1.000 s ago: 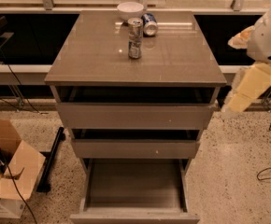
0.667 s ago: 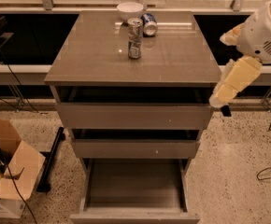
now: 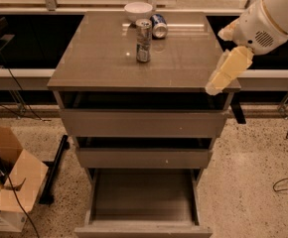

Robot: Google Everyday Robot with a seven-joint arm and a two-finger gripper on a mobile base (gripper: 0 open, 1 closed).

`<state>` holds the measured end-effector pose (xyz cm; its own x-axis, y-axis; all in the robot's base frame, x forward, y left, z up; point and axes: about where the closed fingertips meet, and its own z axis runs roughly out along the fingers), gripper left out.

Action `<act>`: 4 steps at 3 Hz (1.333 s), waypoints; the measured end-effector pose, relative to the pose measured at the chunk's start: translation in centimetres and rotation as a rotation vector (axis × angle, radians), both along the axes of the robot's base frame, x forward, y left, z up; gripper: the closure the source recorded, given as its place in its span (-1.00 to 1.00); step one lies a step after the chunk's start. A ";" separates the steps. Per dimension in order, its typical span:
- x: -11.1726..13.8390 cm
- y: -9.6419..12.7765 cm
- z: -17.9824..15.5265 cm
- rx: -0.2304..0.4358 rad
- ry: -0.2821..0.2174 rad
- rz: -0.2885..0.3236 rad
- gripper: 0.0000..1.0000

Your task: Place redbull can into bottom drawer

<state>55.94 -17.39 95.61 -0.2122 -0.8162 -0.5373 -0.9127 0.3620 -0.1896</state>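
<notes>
The redbull can, tall, slim and silver, stands upright on the cabinet top near the middle. The bottom drawer is pulled out, and its flat grey inside holds nothing. My gripper is a cream-coloured piece on the white arm. It hangs over the right front corner of the cabinet top, well to the right of the can and apart from it. It holds nothing that I can see.
A shorter blue can lies on its side behind the redbull can, next to a white bowl. The two upper drawers stand slightly open. A cardboard box sits on the floor at left. Cables lie at right.
My arm and gripper have moved left and a little up, from beside the cabinet to over its right front corner. The cans and drawers have not moved.
</notes>
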 end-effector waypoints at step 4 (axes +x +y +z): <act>14.8 9.2 -3.2 0.195 -0.139 -0.127 -1.00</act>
